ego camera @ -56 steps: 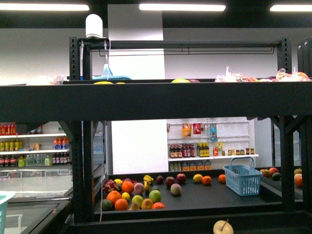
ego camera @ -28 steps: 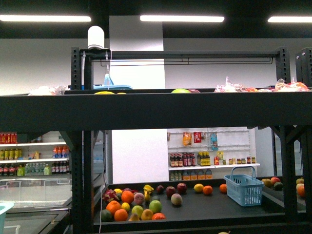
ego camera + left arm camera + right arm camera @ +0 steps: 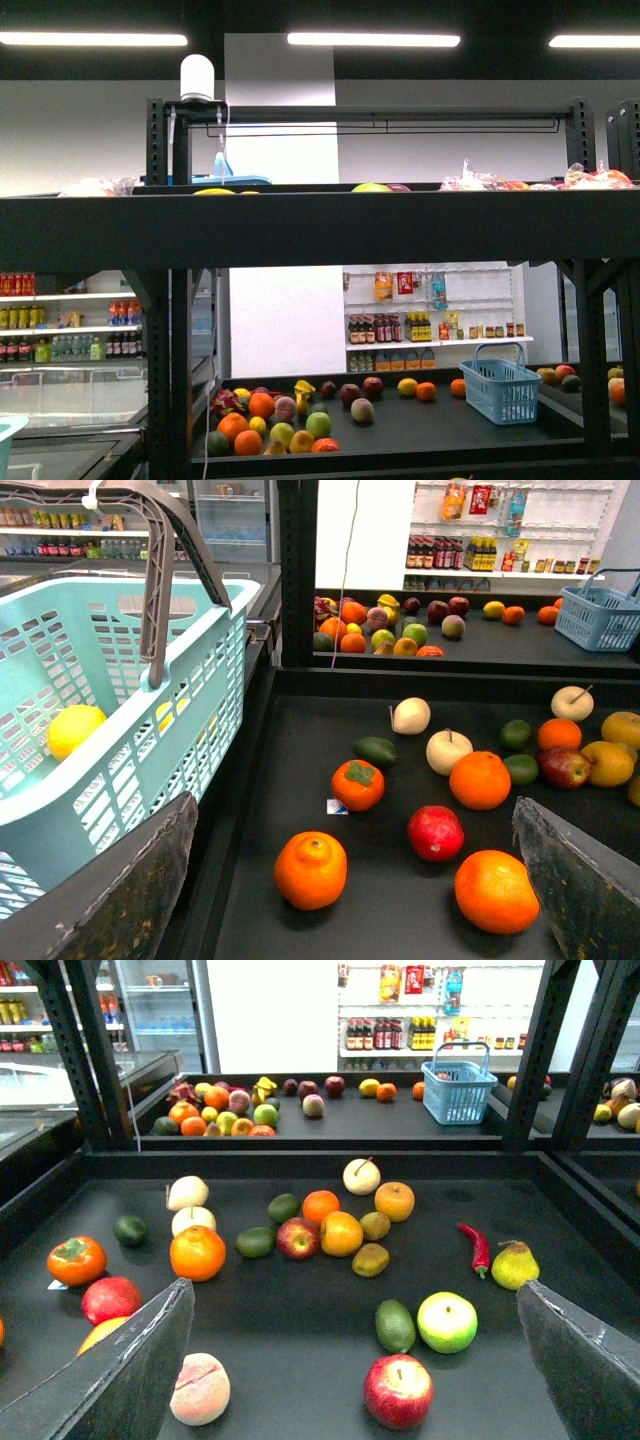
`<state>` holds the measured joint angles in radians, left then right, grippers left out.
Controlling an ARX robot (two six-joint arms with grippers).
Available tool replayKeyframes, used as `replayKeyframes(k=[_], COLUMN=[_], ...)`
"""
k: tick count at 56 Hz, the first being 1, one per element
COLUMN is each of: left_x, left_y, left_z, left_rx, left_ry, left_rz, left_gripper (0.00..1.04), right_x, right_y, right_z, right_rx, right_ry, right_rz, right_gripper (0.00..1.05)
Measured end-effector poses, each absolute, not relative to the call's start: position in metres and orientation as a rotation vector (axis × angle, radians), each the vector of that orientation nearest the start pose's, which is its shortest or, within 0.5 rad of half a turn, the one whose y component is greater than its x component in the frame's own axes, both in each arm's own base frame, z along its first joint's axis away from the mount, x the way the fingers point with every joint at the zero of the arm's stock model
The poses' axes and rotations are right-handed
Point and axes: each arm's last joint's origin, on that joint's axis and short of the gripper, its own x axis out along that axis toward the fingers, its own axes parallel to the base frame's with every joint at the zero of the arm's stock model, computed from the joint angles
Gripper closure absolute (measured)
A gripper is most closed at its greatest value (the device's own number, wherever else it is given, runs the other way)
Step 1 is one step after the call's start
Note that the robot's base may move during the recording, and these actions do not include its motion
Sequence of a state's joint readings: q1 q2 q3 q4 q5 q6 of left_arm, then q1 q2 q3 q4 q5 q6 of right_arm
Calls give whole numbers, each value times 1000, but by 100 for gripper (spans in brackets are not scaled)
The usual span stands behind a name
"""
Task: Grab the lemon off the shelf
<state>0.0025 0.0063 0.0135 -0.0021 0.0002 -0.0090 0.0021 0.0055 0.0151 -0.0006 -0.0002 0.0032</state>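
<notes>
Front view is barely shifting now; your lemon (image 3: 75,730) is lying in the teal basket (image 3: 190,695), both grippers' fingers released.

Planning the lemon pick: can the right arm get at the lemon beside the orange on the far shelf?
Probably not. The lemon lies on the far shelf, beyond the near deck with its fruit and back rail; the open right end effector hangs over the near deck's front.

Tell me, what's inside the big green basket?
A lemon sits inside the teal basket. Something else yellow shows through the wall holes, too hidden to name. The basket's bottom is mostly bare.
</notes>
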Motion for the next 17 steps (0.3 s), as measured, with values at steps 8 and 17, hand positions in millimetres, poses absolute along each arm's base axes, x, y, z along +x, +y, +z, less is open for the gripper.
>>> replayKeyframes(k=[8,17], left_x=[97,97], left_y=[0,0], left_z=[167,167], left_rx=[-9,-9], left_ry=[-5,-5], left_rz=[2,2], left_gripper=[8,8], right_x=[97,97], right_y=[0,0], right_z=[168,168], right_rx=[3,3], right_ry=[-9,-9], right_rz=[2,2], right_gripper=[7,7])
